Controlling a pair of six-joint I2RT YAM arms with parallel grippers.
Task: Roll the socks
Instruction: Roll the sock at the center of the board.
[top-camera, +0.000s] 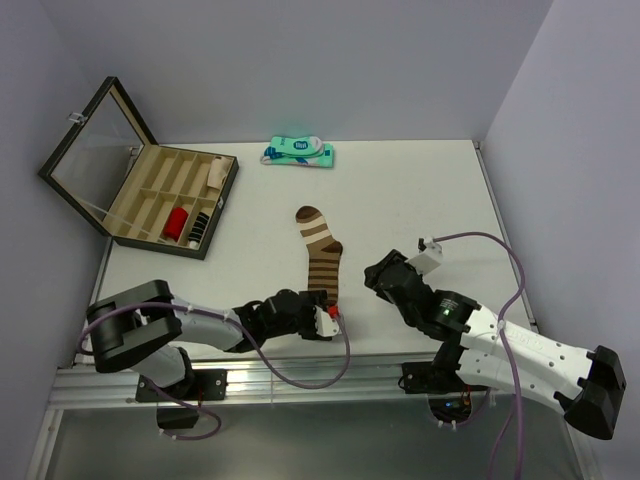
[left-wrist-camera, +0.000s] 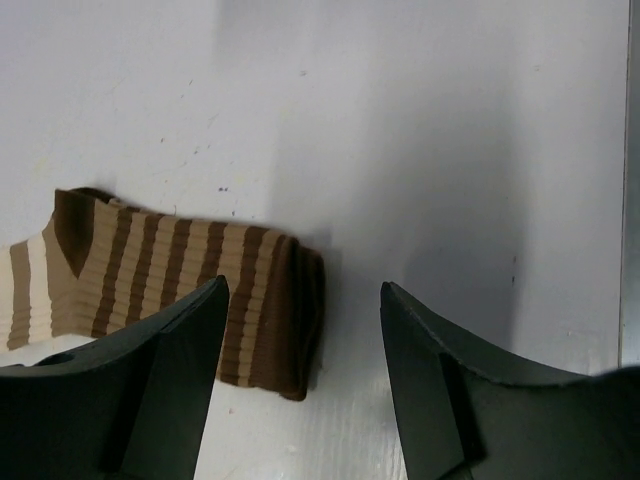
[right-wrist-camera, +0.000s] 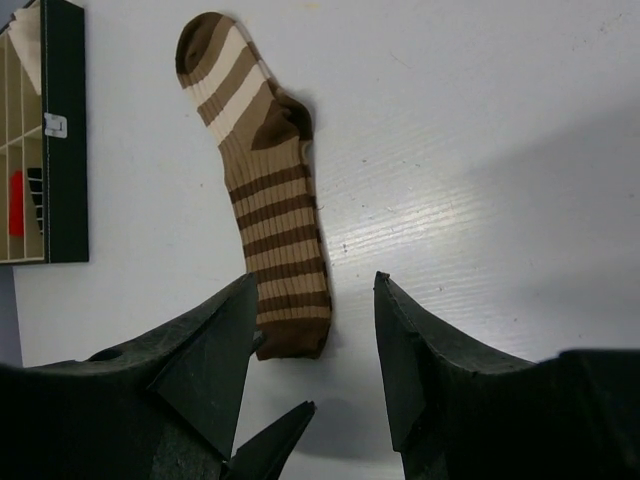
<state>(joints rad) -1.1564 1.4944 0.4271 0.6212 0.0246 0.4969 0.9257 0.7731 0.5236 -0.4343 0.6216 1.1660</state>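
A brown sock (top-camera: 320, 255) with wide tan bands lies flat mid-table, its toe far and its cuff near. My left gripper (top-camera: 332, 312) hovers open at the cuff end. In the left wrist view the cuff (left-wrist-camera: 270, 310) lies just inside the left finger (left-wrist-camera: 170, 380), and the left gripper (left-wrist-camera: 303, 290) holds nothing. My right gripper (top-camera: 375, 275) stands open to the right of the sock. In the right wrist view the sock (right-wrist-camera: 265, 200) runs away from the open gripper (right-wrist-camera: 315, 280), cuff by the left fingertip. The black sock cannot be made out as a loose sock.
An open compartment case (top-camera: 140, 215) stands at the back left, holding a red item (top-camera: 177, 220) and a black white-striped roll (top-camera: 200, 228). A flat teal-and-white package (top-camera: 298, 152) lies at the far edge. The table's near edge (top-camera: 300, 362) runs just behind the grippers.
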